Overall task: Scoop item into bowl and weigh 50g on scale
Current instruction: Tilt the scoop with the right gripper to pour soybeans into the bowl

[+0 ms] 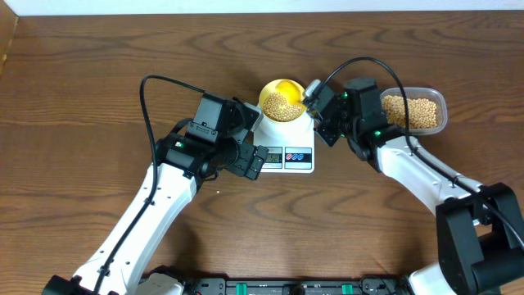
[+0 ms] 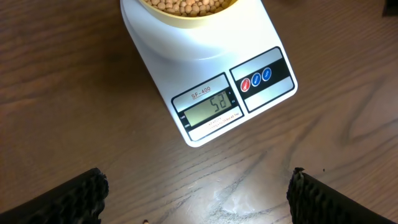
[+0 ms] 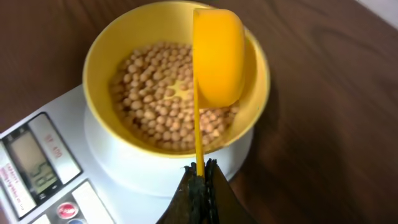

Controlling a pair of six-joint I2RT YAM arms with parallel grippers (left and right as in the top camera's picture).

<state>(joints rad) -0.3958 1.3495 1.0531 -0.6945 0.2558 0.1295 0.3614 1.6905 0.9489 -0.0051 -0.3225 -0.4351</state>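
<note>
The right gripper (image 3: 200, 182) is clamped shut on the thin handle of the scoop (image 3: 217, 56), low in the centre of the right wrist view. From the jaws the handle runs straight up the frame, so the scoop's long axis points away from the wrist and out over the bowl (image 3: 93, 65). Its cup is rolled on edge with the hollow facing left, likely to drop beans (image 3: 149, 99) inside the rim. The bowl sits on the scale (image 2: 205, 62), whose display reads 58, a touch over target. The left gripper (image 2: 198, 202) is spread wide and empty above the table (image 2: 74, 93) just left of the display, probably so its camera can read it. More beans lie in the tub (image 1: 413, 111), upper right of the overhead view.
</note>
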